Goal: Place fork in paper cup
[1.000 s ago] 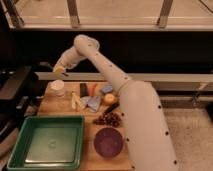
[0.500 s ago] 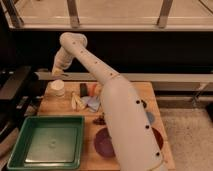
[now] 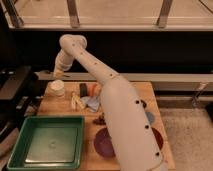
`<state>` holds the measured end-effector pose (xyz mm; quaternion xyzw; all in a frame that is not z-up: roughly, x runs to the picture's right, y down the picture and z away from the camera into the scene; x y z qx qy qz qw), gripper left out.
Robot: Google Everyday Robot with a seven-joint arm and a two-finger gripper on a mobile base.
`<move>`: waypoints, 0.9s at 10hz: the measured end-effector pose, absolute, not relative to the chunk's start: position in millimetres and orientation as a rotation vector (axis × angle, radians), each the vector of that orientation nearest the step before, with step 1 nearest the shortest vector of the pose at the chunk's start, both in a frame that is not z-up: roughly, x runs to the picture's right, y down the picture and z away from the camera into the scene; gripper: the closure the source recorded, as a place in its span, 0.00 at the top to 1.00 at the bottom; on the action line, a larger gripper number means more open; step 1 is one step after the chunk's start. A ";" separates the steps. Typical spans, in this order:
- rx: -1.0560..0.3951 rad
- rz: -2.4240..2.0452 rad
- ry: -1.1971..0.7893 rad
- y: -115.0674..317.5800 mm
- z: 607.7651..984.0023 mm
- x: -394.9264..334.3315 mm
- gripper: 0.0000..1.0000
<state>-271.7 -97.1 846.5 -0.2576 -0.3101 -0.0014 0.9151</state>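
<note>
Lab-like room: wooden table (image 3: 145, 92), railing, gripper (image 3: 58, 74) above cup.

Gripper (image 3: 58, 74) hangs just above paper cup (image 3: 56, 88) — green tray (image 3: 15, 152) nearer.

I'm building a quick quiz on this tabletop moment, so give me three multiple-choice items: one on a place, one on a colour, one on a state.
1. Where is the claw?
A. Above the paper cup at the table's back-left corner
B. Inside the tray
C. Over the purple plate

2. What colour is the tray at front left?
A. Red
B. Green
C. Yellow

3. What does the tray hold?
A. A stack of plates
B. The paper cup
C. Nothing visible

Answers:
1. A, the arm bends back and down, ending just above the white cup.
2. B, its rim and floor are green.
3. C, its floor shows bare; the paper cup stands on the table beyond it, and the purple plate lies to its right, partly behind the arm.
</note>
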 end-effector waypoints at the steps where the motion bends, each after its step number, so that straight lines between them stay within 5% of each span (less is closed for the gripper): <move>1: -0.530 -0.004 -0.635 -96.6 847.1 -271.1 0.00; 9: -0.527 -0.132 -0.517 -69.3 872.3 -279.8 0.00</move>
